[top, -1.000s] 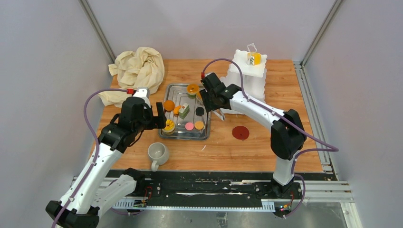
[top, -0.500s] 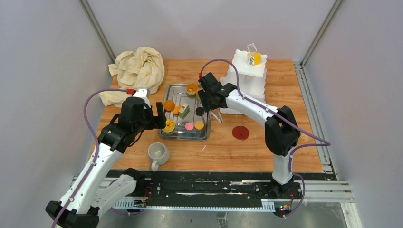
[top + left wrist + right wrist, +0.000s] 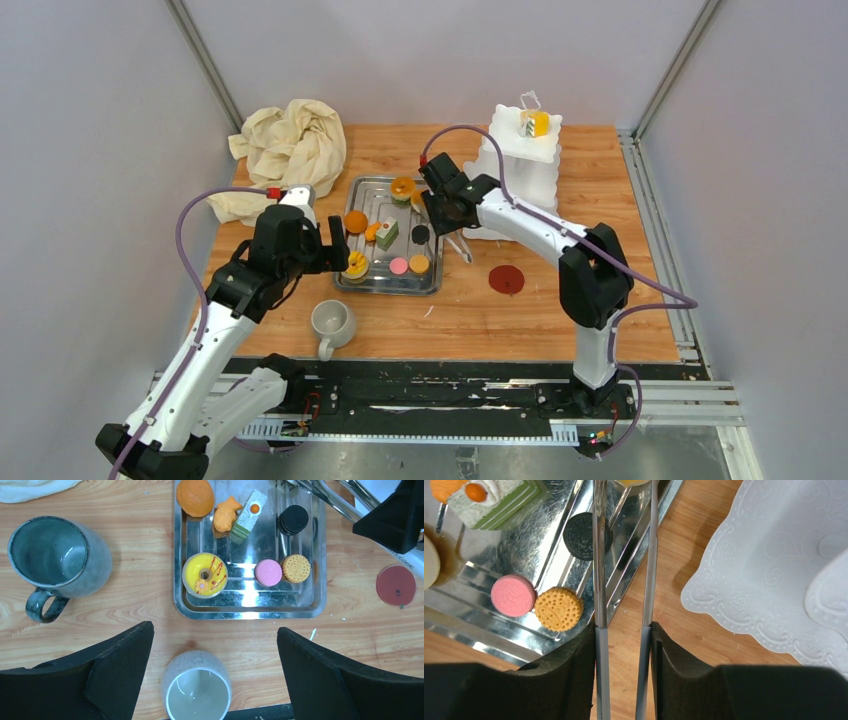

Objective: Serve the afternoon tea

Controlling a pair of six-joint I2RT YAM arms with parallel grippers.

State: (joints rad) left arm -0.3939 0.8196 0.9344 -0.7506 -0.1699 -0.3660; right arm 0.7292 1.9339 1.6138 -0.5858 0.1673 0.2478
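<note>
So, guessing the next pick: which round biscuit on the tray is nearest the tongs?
The black biscuit: one arm of the tongs crosses over it, while the pink biscuit and the tan biscuit lie off to its side.

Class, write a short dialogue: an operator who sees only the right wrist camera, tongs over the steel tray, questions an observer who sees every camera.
Operator: Is anything on the stand's upper tiers?
Observer: One yellow cake sits on the top tier of the stand.
Operator: Where are the mugs?
Observer: On the table, off the tray: the grey mug to its left, the off-white mug on its near side.
</note>
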